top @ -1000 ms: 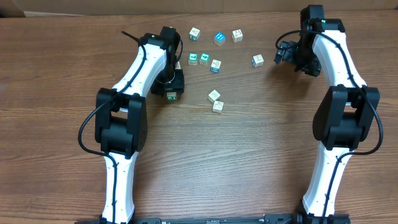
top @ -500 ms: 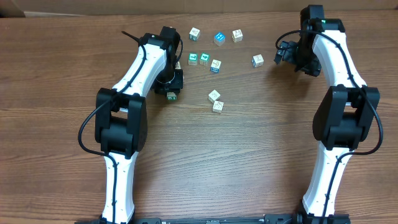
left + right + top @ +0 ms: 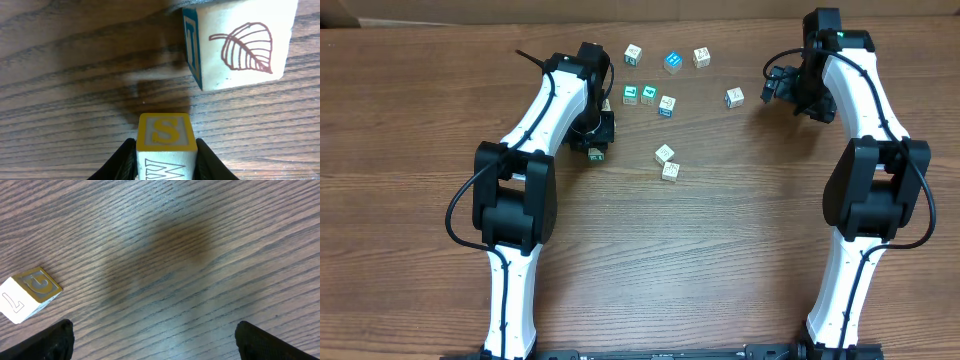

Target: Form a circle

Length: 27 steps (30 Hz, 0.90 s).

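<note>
Wooden table (image 3: 720,250) spread beneath both claws. Right claw (image 3: 155,337) gaped wide, empty. Left claw (image 3: 165,146) pinched the S cube (image 3: 164,131) by opposite flat faces: likely light, rigid, slick. Leaf cube (image 3: 240,45) sat just ahead; circle unformed, loose cubes (image 3: 665,103) scattered beyond.

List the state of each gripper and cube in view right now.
left gripper: shut on the S cube
right gripper: open, empty
leaf cube: loose, apart from the S cube
yellow-faced cube: loose, outside the right gripper
other letter cubes: scattered, no circle yet
</note>
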Available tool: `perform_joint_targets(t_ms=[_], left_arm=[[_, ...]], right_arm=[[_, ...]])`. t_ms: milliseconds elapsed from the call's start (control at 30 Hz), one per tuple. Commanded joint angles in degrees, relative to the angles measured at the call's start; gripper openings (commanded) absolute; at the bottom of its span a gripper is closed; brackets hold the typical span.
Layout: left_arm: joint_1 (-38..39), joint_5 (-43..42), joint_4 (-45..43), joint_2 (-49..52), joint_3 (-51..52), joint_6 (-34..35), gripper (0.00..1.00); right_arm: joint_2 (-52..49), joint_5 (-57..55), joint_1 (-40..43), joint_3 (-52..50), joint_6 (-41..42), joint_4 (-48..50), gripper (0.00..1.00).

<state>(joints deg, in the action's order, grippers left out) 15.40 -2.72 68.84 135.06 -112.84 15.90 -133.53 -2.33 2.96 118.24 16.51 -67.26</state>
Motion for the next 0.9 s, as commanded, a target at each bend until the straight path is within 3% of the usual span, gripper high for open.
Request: perform_joint_targets(t_ms=[0, 167, 367, 600, 867], left_arm=[[0.50, -0.28, 0.11, 0.02, 0.17, -0.70, 0.29], [0.50, -0.28, 0.11, 0.02, 0.17, -0.68, 0.33], [0.50, -0.28, 0.15, 0.02, 0.17, -0.66, 0.26], [0.50, -0.28, 0.13, 0.02, 0.17, -0.66, 0.35], [0.50, -0.28, 0.15, 0.02, 0.17, -0.66, 0.35]], right_arm=[[1.42, -0.13, 0.00, 1.25, 0.22, 0.11, 1.00], [1.42, -0.13, 0.00, 1.25, 0.22, 0.11, 1.00], [1.42, -0.13, 0.00, 1.25, 0.22, 0.11, 1.00], [1.42, -0.15, 0.00, 1.25, 0.22, 0.13, 1.00], [1.42, -0.13, 0.00, 1.25, 0.22, 0.11, 1.00]])
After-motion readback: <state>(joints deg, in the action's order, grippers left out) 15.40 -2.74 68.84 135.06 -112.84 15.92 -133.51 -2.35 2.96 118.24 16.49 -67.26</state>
